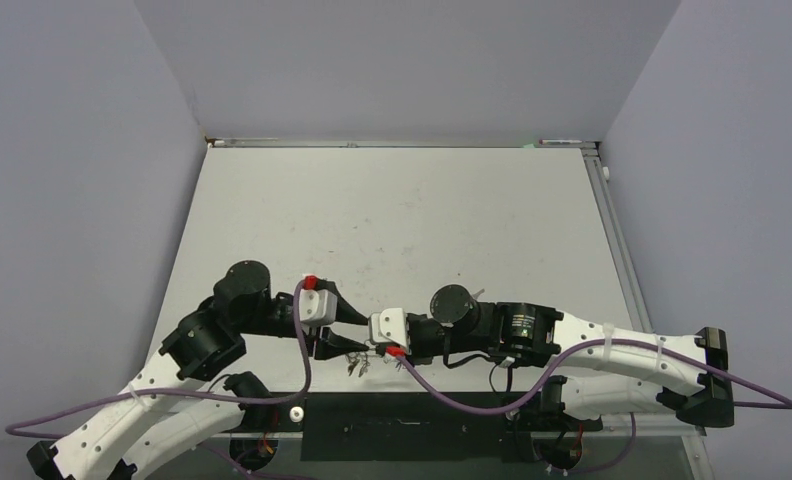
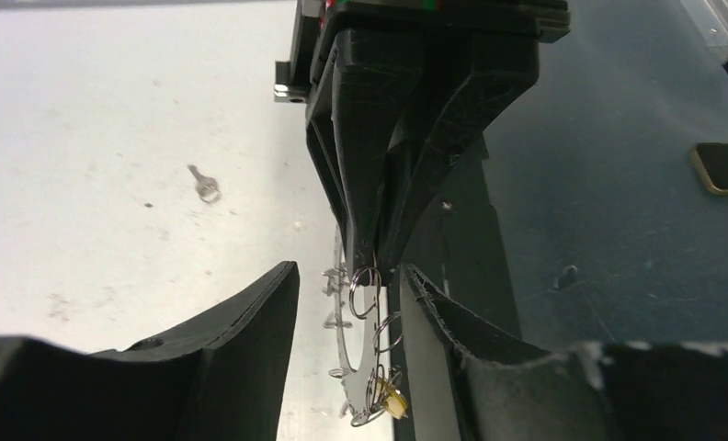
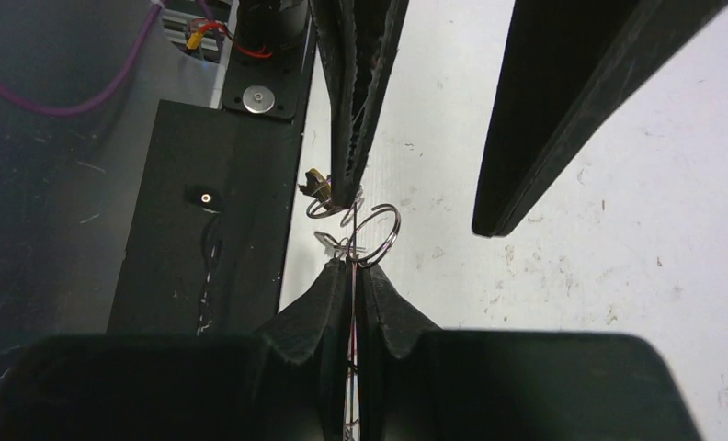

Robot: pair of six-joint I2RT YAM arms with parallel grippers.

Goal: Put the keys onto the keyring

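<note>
I am looking at two robot arms meeting well above the near edge of a white table (image 1: 402, 220), seen from above and from each wrist.

The right gripper (image 2: 374, 262) reaches in from the right with its jaws pressed together on the rim of the keyring (image 2: 346, 340). The ring is a thin silvery piece, seen edge-on in the right wrist view. It is lifted off the table and hangs down from the pinched fingers.

Small wire loops (image 3: 397, 231) stick out along its rim. A yellow-tagged key (image 2: 392, 400) dangles at the ring's low end among the loops.

The left gripper (image 1: 369, 336) faces the right one, tip to tip, with its jaws apart. The keyring sits in the gap between its two fingers, much nearer one finger than the other. In the right wrist view that nearer fingertip (image 3: 346, 184) is right at the loops. I cannot tell whether it touches them.

A plain silver key (image 2: 204, 184) lies alone on the table, well apart from the ring and both grippers.
</note>
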